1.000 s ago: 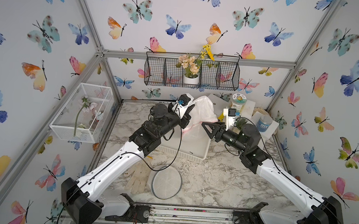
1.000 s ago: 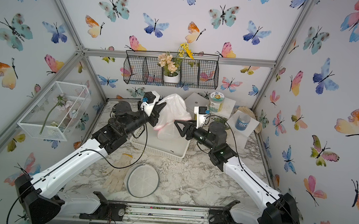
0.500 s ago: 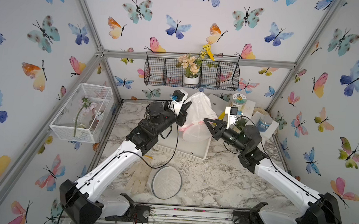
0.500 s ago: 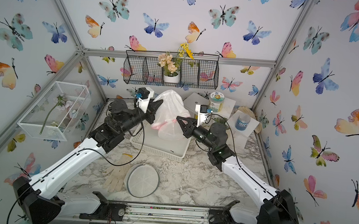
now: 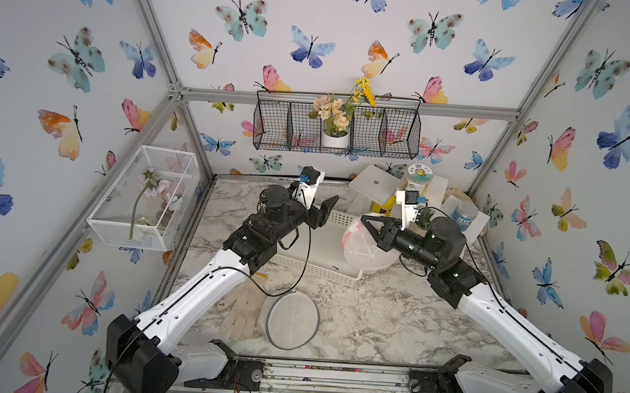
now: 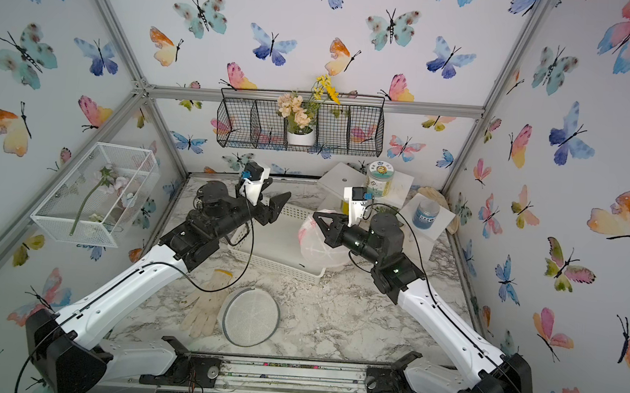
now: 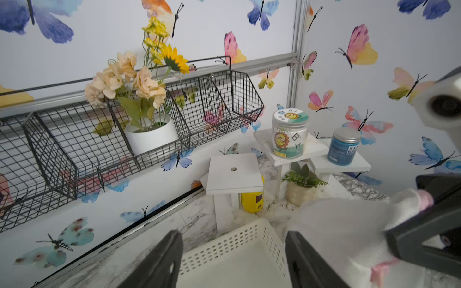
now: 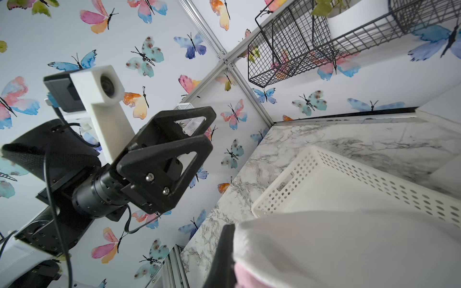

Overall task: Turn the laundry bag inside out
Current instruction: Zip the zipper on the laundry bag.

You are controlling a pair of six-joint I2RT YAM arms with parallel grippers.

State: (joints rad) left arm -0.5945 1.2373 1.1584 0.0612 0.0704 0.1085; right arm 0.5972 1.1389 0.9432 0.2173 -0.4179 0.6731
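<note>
White mesh laundry bag with pink trim (image 5: 370,248) sags at the edge of the white perforated plastic basket (image 5: 319,271).
Right pincer (image 5: 365,220) clamps its rim as an anchor; left pincer (image 5: 323,206) stands wide, empty and apart, seemingly ready to reach inside.

We could make out no word, brand or number for certain. The clear jar (image 7: 289,136) carried a sunflower picture and a few large dark characters beside it, one like a tilted square, but we could not read them, and the print on its lid was too small. The blue jar (image 7: 344,147) bore a white label with tiny characters, and the yellow can (image 7: 252,200) a dark label, both illegible.
</note>
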